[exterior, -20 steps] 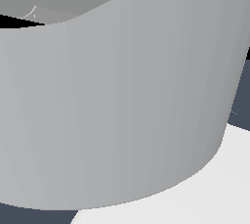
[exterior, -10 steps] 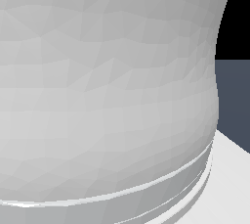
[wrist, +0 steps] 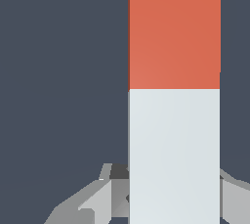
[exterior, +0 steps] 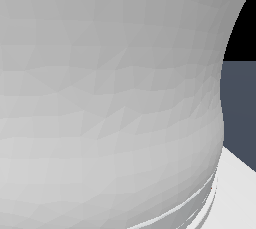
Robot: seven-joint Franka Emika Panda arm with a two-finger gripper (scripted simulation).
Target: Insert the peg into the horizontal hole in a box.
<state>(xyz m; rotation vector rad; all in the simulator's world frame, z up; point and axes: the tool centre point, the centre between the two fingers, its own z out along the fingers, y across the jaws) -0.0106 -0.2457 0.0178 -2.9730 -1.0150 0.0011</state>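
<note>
Peg unmarked, seemingly between gripper fingers.

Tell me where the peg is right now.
Only the wrist view shows the peg: it stands between the gripper fingers, pale half nearest them and orange-red half beyond. The exterior view is blocked by the robot's white body.

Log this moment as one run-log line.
peg: between gripper fingers, grey end | box: not in view | exterior view: blocked by arm
</note>
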